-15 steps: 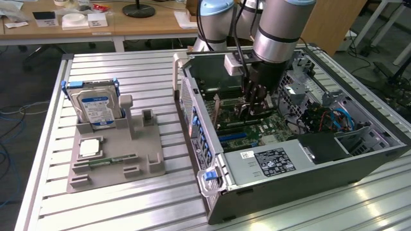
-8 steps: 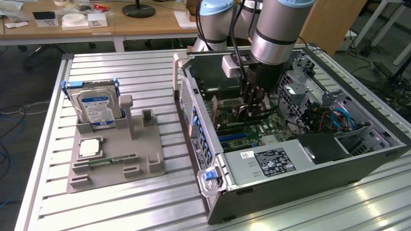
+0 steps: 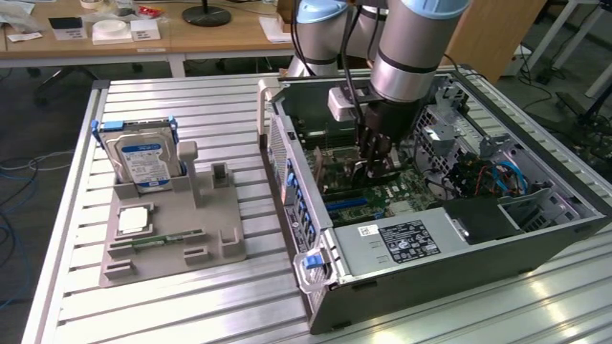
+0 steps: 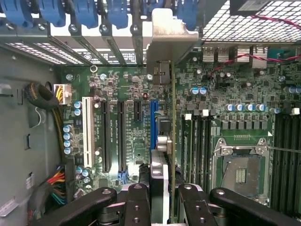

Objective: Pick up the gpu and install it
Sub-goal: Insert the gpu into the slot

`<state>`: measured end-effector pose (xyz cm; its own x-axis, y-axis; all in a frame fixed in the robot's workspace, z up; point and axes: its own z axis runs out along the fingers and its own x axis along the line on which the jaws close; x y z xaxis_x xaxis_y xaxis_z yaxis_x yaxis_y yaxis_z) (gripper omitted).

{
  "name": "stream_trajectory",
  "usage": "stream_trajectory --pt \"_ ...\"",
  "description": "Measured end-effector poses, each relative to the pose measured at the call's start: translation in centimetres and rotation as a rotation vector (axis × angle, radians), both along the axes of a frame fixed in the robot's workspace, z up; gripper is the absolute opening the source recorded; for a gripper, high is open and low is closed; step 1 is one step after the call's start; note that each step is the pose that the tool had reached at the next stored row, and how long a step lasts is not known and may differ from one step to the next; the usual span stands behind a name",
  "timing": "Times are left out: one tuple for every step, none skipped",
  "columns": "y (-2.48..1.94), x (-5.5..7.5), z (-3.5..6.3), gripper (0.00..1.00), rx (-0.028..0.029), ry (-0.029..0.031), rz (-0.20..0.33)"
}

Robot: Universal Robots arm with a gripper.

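Note:
The gpu [image 4: 173,117] shows edge-on in the wrist view as a thin green board, its silver bracket [image 4: 168,35] up against the case's rear slot openings. My gripper [image 4: 164,205] is shut on the card's near end, with a black finger [image 4: 137,207] on either side. The card stands over the motherboard [image 4: 127,84], just beside the blue slot [image 4: 154,125]. Whether its edge sits in a slot I cannot tell. In the exterior view my gripper [image 3: 375,170] reaches straight down into the open computer case [image 3: 316,215].
On the exterior view's left, a grey fixture [image 3: 172,251] holds a silver hard drive [image 3: 143,161], a memory stick [image 3: 168,239] and a square chip [image 3: 132,218]. Inside the case are the power supply [image 3: 411,240], cables [image 3: 497,175], the CPU socket [image 4: 242,174] and blue slot clips [image 4: 84,12].

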<state>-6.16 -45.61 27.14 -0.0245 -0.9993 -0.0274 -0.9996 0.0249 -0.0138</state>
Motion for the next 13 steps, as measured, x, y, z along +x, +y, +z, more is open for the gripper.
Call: stream_trajectory --pt "-0.12 0.0 -0.05 0.28 0.0000 0.0000 0.000" --pt "-0.22 0.0 -0.09 0.28 0.0000 0.0000 0.000" --pt "-0.29 -0.1 -0.14 0.28 0.0001 0.0000 0.000" --pt "-0.32 -0.1 -0.19 0.28 0.0002 -0.0002 -0.001" --pt "-0.33 -0.2 -0.23 0.28 0.0002 -0.0002 0.000" --pt "-0.33 -0.3 -0.26 0.28 0.0000 -0.0001 0.000" --pt "-0.33 -0.3 -0.33 0.28 0.0001 -0.0001 0.000" --pt "-0.33 -0.4 -0.45 0.28 0.0001 -0.0001 0.000" --pt "-0.33 -0.4 -0.63 0.28 0.0000 -0.0001 0.000" --pt "-0.33 -0.4 -0.81 0.28 0.0000 0.0000 0.000" --pt "-0.33 -0.4 -0.99 0.28 0.0000 0.0000 0.000" --pt "-0.33 -0.5 -1.17 0.28 0.0001 -0.0001 0.000" --pt "-0.33 -0.5 -1.36 0.28 0.0001 -0.0001 0.000"
